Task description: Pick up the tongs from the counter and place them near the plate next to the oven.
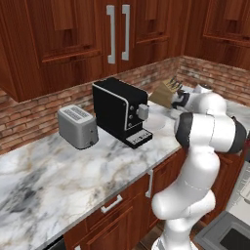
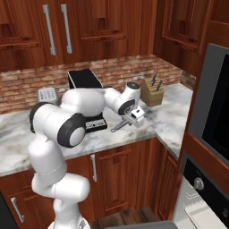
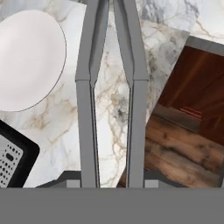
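My gripper (image 2: 132, 120) hovers over the marble counter (image 2: 170, 118) near its corner, shut on the silver-grey tongs (image 2: 118, 128), which stick out to the lower left. In the hand view the tongs (image 3: 86, 109) run up the picture as two narrow arms from my gripper (image 3: 113, 180). The pale round plate (image 3: 30, 61) lies on the counter (image 3: 109, 118) just left of the tongs, apart from them. From the left base camera the plate (image 1: 157, 122) shows beside the coffee machine. The oven (image 2: 199, 203) stands in the wall unit at the right, below a black-windowed microwave (image 2: 214, 107).
A black coffee machine (image 1: 119, 110) stands left of the plate, with a silver toaster (image 1: 77, 127) further left. A wooden knife block (image 2: 152, 91) sits at the back by the brick wall. The counter edge (image 3: 153, 113) and wooden floor lie right of the tongs.
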Tool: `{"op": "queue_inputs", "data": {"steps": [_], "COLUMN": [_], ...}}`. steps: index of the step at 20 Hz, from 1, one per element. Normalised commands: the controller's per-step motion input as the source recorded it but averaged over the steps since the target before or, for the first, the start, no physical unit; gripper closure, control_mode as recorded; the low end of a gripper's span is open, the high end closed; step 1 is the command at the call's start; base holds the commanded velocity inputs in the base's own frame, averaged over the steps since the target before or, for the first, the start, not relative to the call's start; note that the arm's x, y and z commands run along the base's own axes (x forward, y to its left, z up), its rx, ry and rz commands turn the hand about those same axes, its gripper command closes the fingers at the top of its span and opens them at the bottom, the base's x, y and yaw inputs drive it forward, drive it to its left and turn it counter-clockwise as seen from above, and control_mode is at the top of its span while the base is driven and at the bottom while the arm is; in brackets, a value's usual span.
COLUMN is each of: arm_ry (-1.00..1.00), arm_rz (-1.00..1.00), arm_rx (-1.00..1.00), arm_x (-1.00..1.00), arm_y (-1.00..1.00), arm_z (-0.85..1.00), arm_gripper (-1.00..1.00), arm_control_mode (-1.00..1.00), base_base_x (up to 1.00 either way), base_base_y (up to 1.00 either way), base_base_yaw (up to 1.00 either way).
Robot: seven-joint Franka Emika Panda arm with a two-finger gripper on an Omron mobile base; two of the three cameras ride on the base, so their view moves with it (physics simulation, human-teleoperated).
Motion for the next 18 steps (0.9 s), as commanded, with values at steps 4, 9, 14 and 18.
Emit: {"op": "queue_inputs", "data": {"steps": [4, 9, 14, 18], "arm_ry": [0.0, 0.0, 0.0, 0.0], "arm_rz": [-0.06, -0.04, -0.02, -0.01], "arm_rx": [0.0, 0.0, 0.01, 0.01], "arm_x": [0.4, 0.41, 0.49, 0.46], "arm_y": [-0.04, -0.01, 0.0, 0.0], "arm_z": [-0.37, -0.36, -0.32, -0.33], "arm_gripper": [1.0, 1.0, 1.0, 1.0], "arm_control_mode": [-1.0, -1.0, -1.0, -1.0], "base_base_x": [0.0, 0.0, 0.0, 0.0], "base_base_y": [0.0, 0.0, 0.0, 0.0], "base_base_yaw": [0.0, 0.0, 0.0, 0.0]}}
